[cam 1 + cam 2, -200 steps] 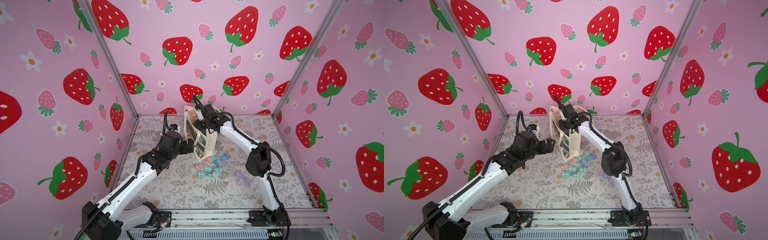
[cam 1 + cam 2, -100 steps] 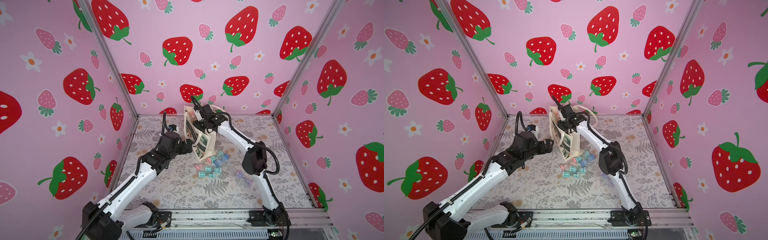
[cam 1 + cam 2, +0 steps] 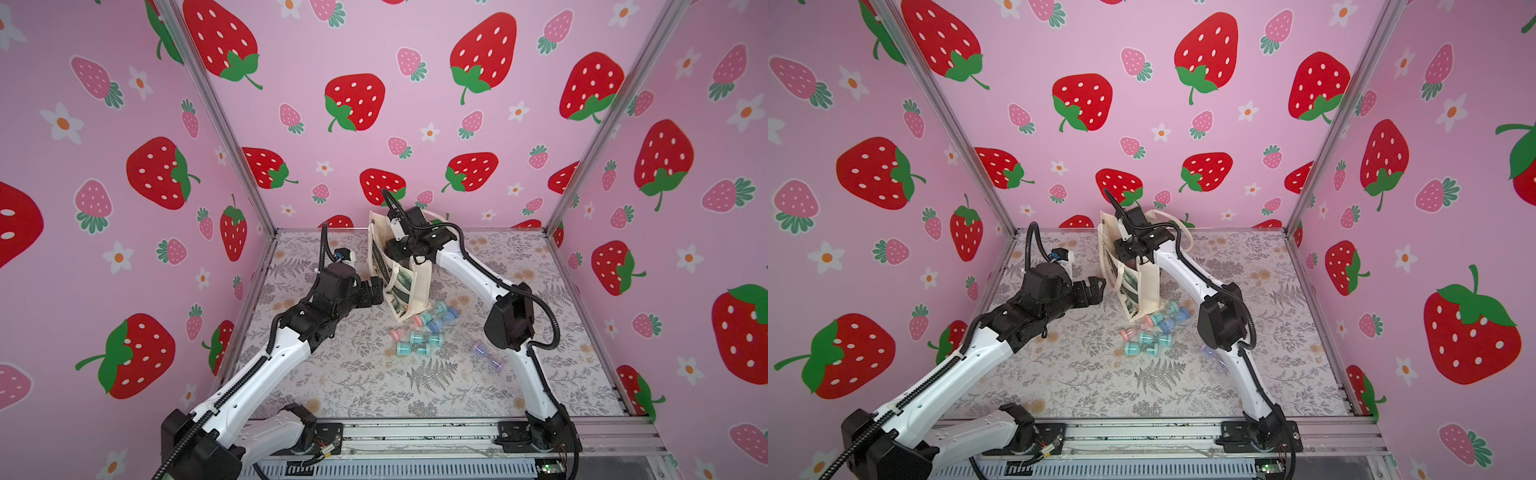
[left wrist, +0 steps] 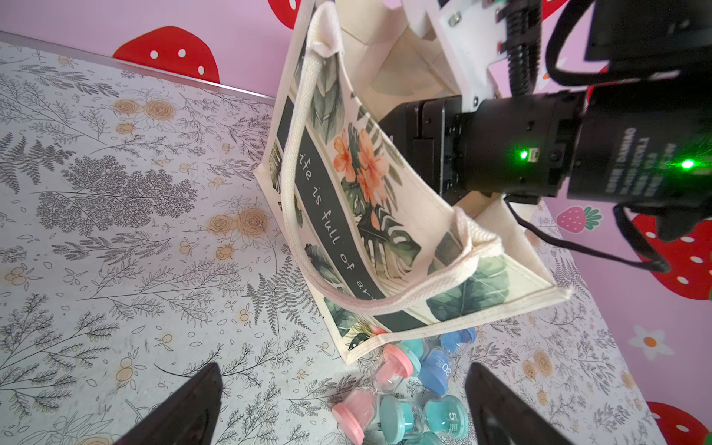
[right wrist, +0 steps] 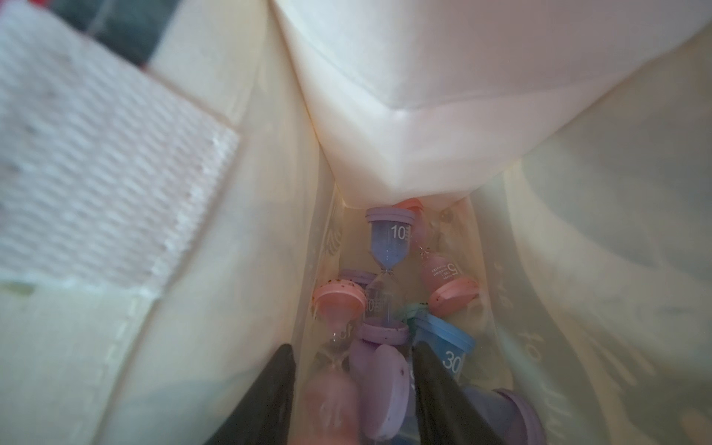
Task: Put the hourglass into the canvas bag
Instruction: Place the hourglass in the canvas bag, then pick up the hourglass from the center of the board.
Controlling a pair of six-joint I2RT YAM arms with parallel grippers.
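The canvas bag (image 3: 417, 286) (image 3: 1148, 291) (image 4: 385, 200) stands tilted at the middle back of the table in both top views. My right arm reaches down into its mouth, so the bag hides that gripper there. In the right wrist view my right gripper (image 5: 352, 348) is inside the bag, jaws parted. A purple hourglass (image 5: 381, 381) lies loose between them beside a pink one (image 5: 331, 397). My left gripper (image 3: 376, 291) (image 3: 1096, 289) (image 4: 344, 371) stands wide open and empty, just left of the bag.
Several more hourglasses (image 5: 389, 246) lie on the bag's bottom. A cluster of teal, pink and blue hourglasses (image 3: 419, 328) (image 3: 1152, 332) (image 4: 400, 389) lies on the table against the bag's base. A purple one (image 3: 488, 357) lies by my right arm. Pink walls enclose three sides.
My right wrist has shifted slightly left and settled into the bag's mouth. The left arm has stayed where it was, open.
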